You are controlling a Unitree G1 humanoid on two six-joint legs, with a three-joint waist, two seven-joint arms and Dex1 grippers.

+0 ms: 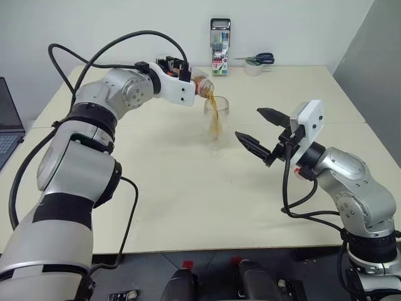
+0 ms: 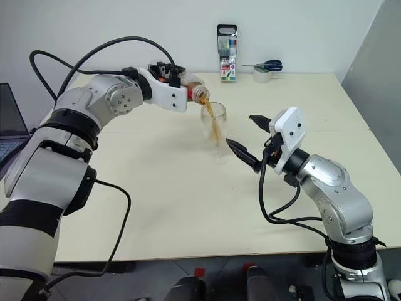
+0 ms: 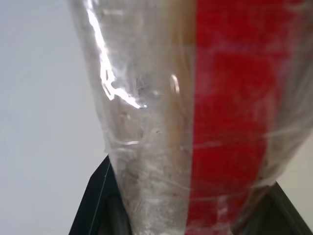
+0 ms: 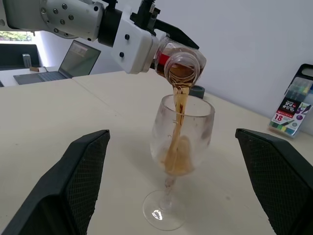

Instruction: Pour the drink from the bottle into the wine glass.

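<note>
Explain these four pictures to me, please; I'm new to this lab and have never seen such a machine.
This is a two-armed humanoid robot. Two pictures come from cameras in its head, looking down over a cream table; the other two come from cameras on each wrist. The left gripper is shut on a small clear plastic bottle, tipped so that its reddish-brown drink streams into a wine glass standing on the table. The right gripper hangs beside the glass, fingers apart, holding nothing. At the table's far edge stand a pack of markers and scissors resting on a tape roll. A laptop sits off to the left.
</note>
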